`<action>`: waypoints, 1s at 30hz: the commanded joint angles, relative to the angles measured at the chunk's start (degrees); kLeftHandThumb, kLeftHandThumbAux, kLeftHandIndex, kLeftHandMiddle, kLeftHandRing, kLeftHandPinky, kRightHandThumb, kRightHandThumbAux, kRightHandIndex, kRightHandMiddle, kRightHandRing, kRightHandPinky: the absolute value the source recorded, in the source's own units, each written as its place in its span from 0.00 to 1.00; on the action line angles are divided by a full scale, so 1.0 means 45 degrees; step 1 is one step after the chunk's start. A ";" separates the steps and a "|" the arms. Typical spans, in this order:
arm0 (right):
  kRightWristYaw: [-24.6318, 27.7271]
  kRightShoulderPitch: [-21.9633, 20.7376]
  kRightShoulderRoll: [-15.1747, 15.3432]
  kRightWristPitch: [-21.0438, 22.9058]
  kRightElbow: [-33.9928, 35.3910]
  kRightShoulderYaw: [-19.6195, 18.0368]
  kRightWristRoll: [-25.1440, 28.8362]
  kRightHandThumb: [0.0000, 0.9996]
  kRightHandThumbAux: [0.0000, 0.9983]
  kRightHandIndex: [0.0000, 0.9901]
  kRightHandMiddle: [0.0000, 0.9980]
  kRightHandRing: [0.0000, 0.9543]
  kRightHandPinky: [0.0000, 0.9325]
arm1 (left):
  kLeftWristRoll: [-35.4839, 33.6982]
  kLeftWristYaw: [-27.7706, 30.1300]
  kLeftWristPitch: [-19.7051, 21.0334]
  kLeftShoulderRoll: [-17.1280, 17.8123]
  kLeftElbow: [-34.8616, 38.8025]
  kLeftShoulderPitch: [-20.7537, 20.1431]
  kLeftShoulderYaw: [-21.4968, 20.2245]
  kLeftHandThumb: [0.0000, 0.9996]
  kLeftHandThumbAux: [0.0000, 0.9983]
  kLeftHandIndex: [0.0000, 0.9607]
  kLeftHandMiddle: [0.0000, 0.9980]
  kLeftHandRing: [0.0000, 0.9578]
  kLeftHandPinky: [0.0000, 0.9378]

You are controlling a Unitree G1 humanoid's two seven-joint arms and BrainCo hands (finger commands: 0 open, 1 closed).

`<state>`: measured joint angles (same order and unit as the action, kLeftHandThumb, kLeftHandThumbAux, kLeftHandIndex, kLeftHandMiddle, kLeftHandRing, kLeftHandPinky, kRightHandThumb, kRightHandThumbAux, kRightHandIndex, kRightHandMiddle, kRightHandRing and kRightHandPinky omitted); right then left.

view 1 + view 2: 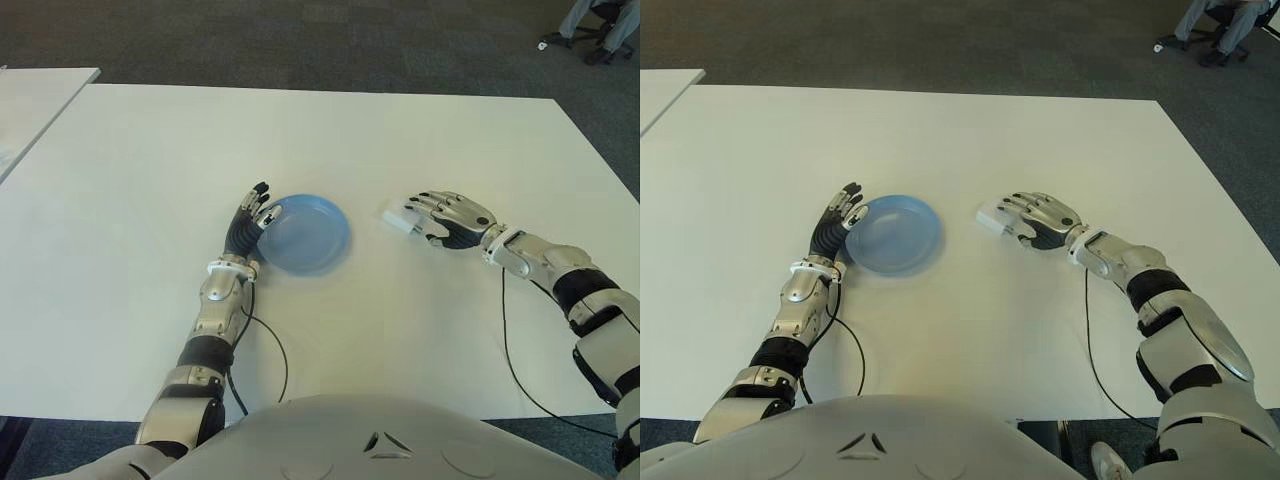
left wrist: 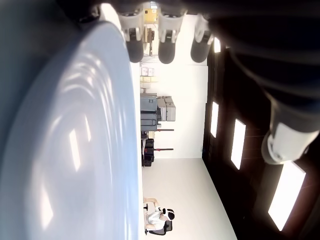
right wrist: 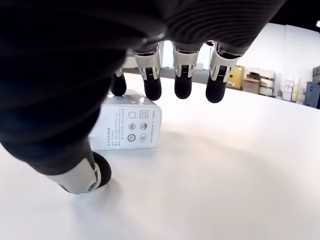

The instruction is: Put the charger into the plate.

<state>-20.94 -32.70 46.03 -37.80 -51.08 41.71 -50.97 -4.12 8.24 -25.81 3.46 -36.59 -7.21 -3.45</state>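
I see the white charger (image 1: 397, 219) on the table (image 1: 400, 130), just left of my right hand (image 1: 452, 219); its spread fingers (image 3: 152, 86) hover above, seemingly without contact. My left hand (image 1: 245, 228), fingers extended, touches the blue plate (image 1: 310, 240).

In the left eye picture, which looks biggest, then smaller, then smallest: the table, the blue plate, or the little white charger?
1. Table, biggest by far.
2. Plate, beside the left hand.
3. Charger, smallest, lying at the fingertips of the right hand.
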 commanded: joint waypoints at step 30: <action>0.2077 0.1993 -0.0670 -0.0284 0.2482 -0.4263 0.3798 0.12 0.42 0.00 0.00 0.00 0.00 | 0.0075 0.0224 -0.0029 -0.0056 -0.0885 -0.0217 0.0101 0.00 0.50 0.01 0.04 0.03 0.03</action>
<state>-14.11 -24.38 43.55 -40.00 -42.73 25.61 -37.59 -4.10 8.28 -27.08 3.37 -38.77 -8.39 -3.39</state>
